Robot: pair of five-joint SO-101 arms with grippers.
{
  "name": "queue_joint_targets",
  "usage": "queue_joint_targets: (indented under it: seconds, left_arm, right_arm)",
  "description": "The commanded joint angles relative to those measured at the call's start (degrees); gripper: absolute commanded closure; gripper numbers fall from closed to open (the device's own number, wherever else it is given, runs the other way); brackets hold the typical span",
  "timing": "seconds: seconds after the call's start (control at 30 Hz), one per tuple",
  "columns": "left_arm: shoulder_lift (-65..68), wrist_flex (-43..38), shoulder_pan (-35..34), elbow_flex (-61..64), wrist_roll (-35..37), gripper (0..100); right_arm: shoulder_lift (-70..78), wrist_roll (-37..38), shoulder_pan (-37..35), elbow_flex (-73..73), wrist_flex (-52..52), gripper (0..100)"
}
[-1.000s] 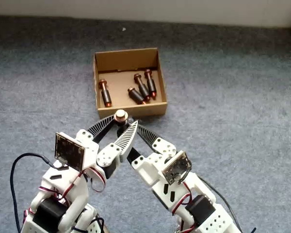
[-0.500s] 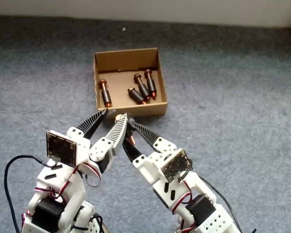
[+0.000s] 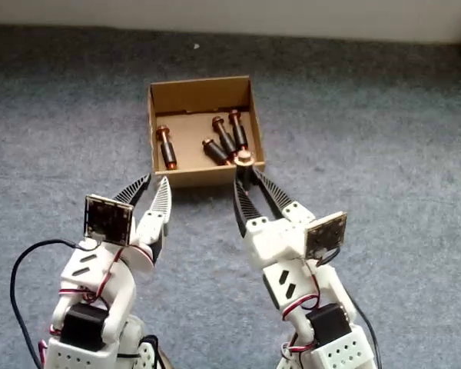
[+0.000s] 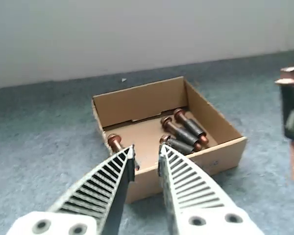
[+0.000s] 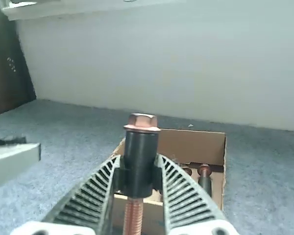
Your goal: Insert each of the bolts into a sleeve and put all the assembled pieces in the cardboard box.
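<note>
- The right tool (image 3: 247, 181) was clamped on a sleeved bolt (image 3: 244, 164), upright with its head up, right at the near wall of the box (image 3: 203, 176) by its right corner.
- The left tool (image 3: 155, 181) was slightly parted and held nothing, hovering just short of the box's near-left side.
- Best bet: carry the piece over the wall before letting go. Bare floor showed mid-box, between the lone piece (image 3: 167, 147) and the three pieces (image 3: 225, 138) on the right.
- Open grey carpet (image 3: 384, 138) lay all around, with the arms well apart.
</note>
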Motion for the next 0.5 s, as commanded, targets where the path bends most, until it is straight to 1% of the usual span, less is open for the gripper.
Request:
queue_joint_targets:
  seconds: [0.0, 0.1, 0.33, 0.47]
  left_arm:
    - [-0.31, -0.44, -6.02, 3.74, -0.97, 90]
    - [-0.31, -0.44, -7.60, 7.08, -1.14, 90]
    - [-0.13, -0.26, -7.78, 15.60, -1.23, 90]
    - [0.04, 0.00, -7.87, 15.52, -1.23, 90]
  right_arm:
    - [-1.10, -2.37, 2.68, 6.02, -0.48, 99.4]
    - [-1.10, -2.55, 3.21, 6.02, -0.57, 99.4]
    - [-0.66, -2.46, 3.38, 5.85, -0.57, 99.4]
    - [-0.57, -2.73, 7.87, 4.97, -0.57, 99.4]
